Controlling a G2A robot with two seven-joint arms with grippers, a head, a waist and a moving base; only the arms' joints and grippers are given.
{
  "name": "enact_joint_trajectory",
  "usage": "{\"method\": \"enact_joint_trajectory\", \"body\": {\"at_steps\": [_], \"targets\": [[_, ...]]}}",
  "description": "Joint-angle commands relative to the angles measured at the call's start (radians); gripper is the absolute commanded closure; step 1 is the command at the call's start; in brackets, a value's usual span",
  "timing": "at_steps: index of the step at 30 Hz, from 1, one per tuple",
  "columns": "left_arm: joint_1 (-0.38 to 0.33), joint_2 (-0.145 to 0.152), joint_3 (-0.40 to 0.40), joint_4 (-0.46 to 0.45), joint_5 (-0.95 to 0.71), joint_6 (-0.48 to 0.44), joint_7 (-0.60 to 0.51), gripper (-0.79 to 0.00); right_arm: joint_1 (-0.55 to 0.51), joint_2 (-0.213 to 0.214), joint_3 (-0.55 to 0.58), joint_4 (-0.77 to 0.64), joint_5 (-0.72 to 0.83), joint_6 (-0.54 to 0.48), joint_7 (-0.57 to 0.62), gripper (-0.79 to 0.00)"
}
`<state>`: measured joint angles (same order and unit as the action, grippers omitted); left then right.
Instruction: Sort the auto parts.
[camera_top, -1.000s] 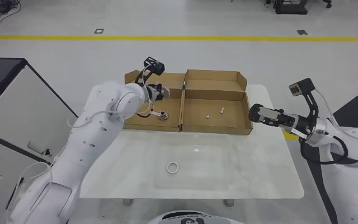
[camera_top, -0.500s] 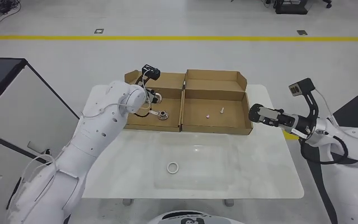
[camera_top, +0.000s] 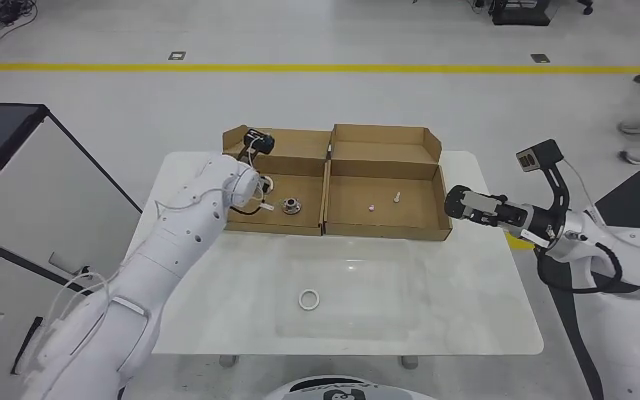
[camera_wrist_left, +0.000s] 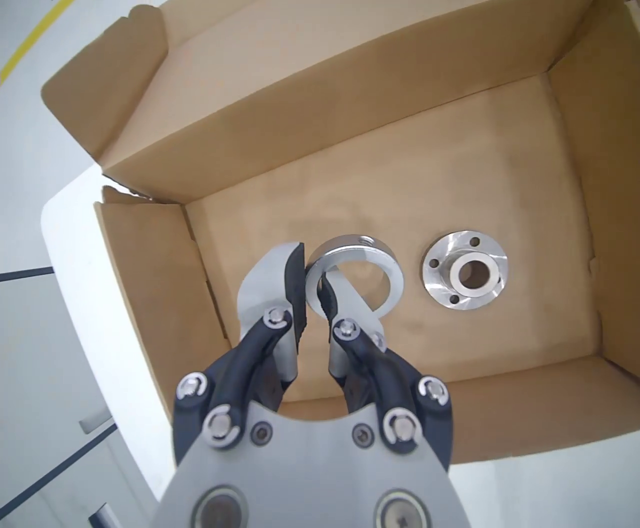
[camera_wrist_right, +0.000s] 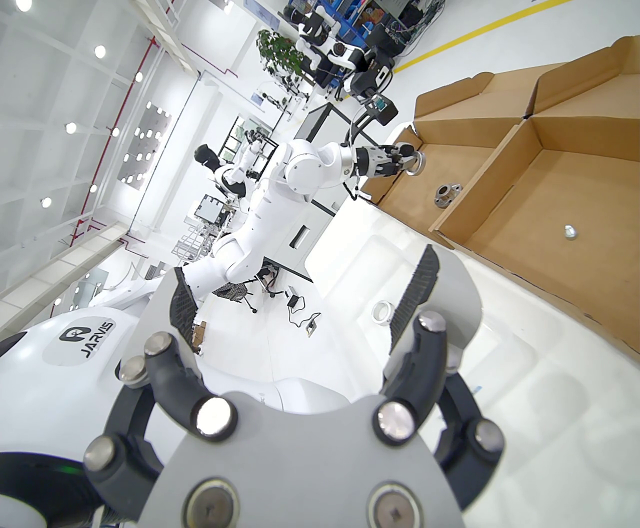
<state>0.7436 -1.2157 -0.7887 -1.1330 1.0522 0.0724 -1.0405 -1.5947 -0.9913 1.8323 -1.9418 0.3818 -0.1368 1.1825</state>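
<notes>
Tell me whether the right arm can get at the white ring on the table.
Probably yes. The right gripper is open and empty, and the white ring lies alone on the table, with nothing between them.

Glossy white shells with rounded joints cover the left arm and right arm, with thin black cables at the wrists. The left hand and right hand share grey metal plates, black linkages, silver screws and ribbed black pads.

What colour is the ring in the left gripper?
Silver; the ring shows best in left wrist view.
</notes>
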Motion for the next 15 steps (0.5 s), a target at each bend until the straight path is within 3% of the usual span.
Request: {"method": "enact_joint_trajectory", "body": {"at_steps": [1, 15], "targets": [[0.003, -0.004, 0.003, 0.012, 0.0, 0.002, 0.0, 0.0, 0.0, 0.0, 0.0, 0.0, 0.0, 0.0, 0.0, -0.785], [0.03, -0.025, 0.015, 0.053, 0.015, 0.005, 0.008, 0.0, 0.0, 0.0, 0.0, 0.0, 0.0, 0.0, 0.0, -0.785]]}}
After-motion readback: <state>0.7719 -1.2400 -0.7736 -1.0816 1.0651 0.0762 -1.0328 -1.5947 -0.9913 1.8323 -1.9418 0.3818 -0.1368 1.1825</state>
